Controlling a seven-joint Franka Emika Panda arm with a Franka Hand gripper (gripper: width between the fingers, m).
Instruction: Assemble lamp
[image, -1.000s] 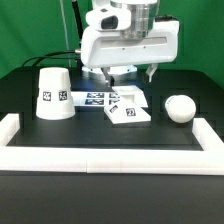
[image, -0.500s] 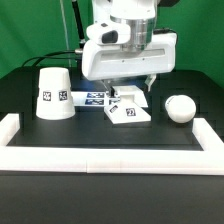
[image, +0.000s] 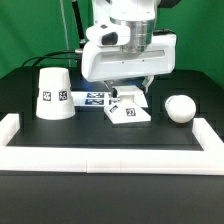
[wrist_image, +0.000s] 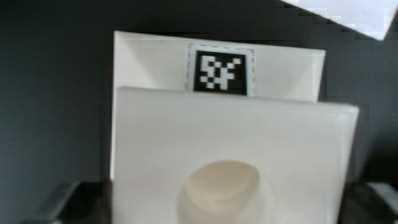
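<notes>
The small flat square base (image: 129, 110) lies at the middle of the black table, its tag facing up. In the wrist view the base (wrist_image: 222, 120) fills the picture, with its tag and a round socket (wrist_image: 228, 190). My gripper (image: 130, 92) hangs straight over the base with its jaws apart, one on each side of the base and not touching it. In the wrist view only dark finger edges show at the two corners beside the gripper (wrist_image: 222, 212). The tapered shade (image: 53, 93) stands wide end down on the exterior view's left. The ball-shaped bulb (image: 180, 108) lies on the right.
The marker board (image: 92, 97) lies flat just behind the base, between it and the shade. Long white border rails (image: 110, 158) run along the front and both sides of the table. A green wall stands behind the arm.
The arm has come down over the base. In the last half second it has barely moved. The lamp parts have not moved.
</notes>
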